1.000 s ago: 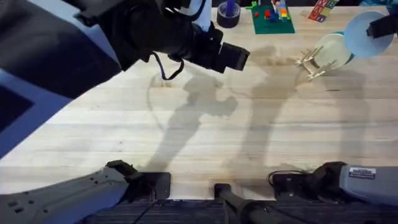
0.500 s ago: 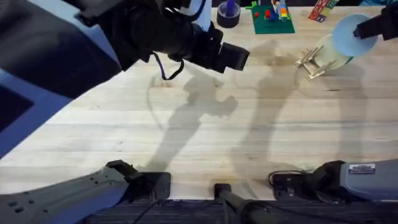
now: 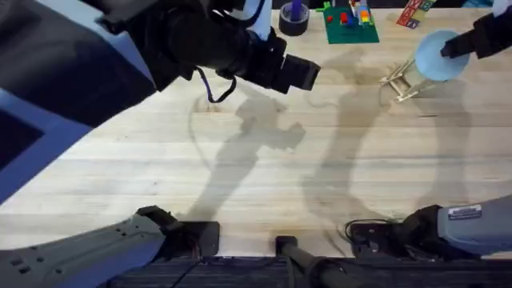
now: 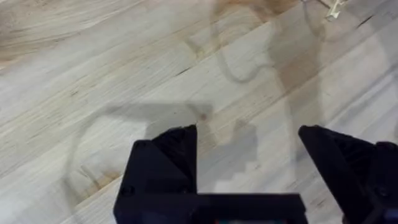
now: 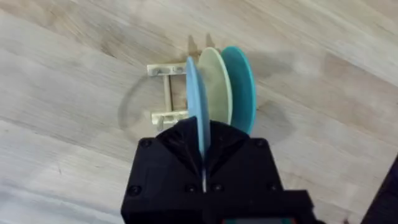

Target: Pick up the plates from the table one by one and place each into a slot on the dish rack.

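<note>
Plates: pale blue plate point(image 5: 194, 99) held on edge, clamped between the black fingers of the right gripper point(image 5: 203, 163), directly over the dish rack point(image 5: 166, 92). Cream plate point(image 5: 215, 84) and teal plate point(image 5: 240, 84) stand upright in the rack, just beside the blue one. Overhead view places the rack point(image 3: 398, 80) at the far right of the wooden table point(image 3: 264, 184), the blue plate point(image 3: 438, 54) above it, right gripper point(image 3: 458, 46) gripping its rim. Left gripper point(image 4: 249, 152): fingers spread wide, grasping nothing, above bare planks. Far edge: green baseplate with blocks point(image 3: 350, 24); dark tape roll point(image 3: 294, 19).
</note>
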{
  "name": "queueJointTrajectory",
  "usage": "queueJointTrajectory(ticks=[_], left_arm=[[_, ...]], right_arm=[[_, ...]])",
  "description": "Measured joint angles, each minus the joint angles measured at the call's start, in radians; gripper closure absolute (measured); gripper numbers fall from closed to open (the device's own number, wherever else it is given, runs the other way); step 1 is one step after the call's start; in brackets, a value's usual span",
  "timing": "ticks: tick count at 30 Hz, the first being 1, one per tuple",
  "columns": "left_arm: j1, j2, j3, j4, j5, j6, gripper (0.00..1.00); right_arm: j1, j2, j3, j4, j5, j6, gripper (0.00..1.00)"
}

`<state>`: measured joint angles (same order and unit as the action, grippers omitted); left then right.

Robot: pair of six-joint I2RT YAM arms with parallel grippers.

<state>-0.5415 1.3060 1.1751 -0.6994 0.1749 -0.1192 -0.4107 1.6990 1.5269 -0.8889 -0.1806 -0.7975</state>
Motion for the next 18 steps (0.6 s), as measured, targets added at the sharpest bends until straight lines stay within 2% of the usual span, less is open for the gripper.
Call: queueJointTrajectory(ticks=[18], left_arm=[[0.000,0.000,0.000,0.000,-0.008,0.000,0.006]], right_arm=[[0.000,0.035,0.000,0.021,0.000,0.002,0.973]])
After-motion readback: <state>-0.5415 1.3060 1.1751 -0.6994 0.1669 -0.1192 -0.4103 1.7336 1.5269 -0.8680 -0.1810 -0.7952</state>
